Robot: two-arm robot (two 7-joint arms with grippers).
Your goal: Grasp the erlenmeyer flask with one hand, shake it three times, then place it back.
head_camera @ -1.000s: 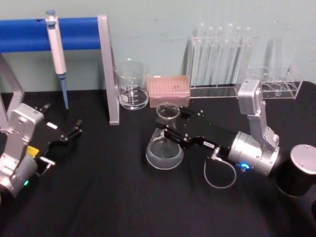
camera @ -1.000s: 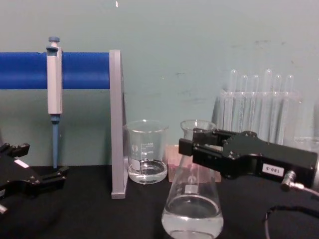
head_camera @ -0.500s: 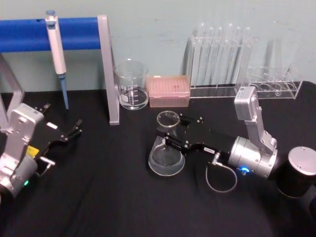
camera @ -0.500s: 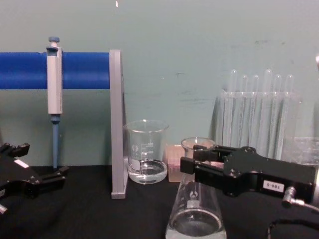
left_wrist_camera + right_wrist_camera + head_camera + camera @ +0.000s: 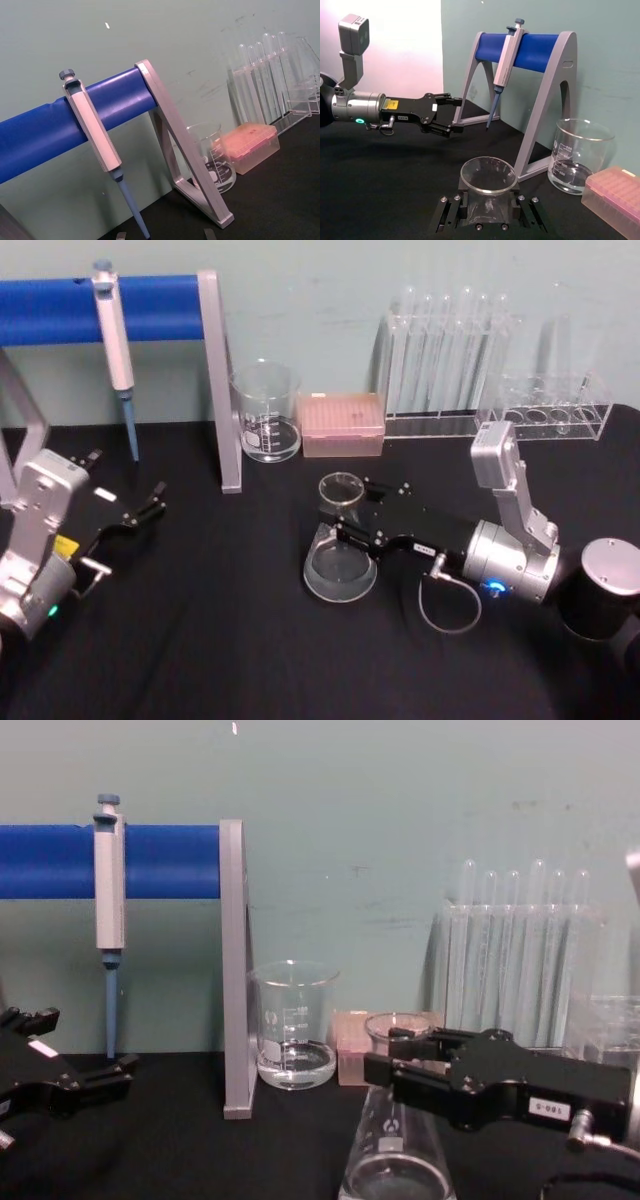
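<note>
Black table (image 5: 200, 660) across the lower frame | left claw (image 5: 152, 506) parked lower left, fingers spread, empty | right claw (image 5: 345, 515) mid-frame, clamped round the neck of the erlenmeyer flask (image 5: 338, 575) | flask upright, lower than a second ago | you're likely setting down; table contact unclear | beaker (image 5: 266, 415) behind, well apart.

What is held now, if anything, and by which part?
The right gripper holds the erlenmeyer flask by its neck, under the rim. The left gripper, parked left, holds nothing.
</note>
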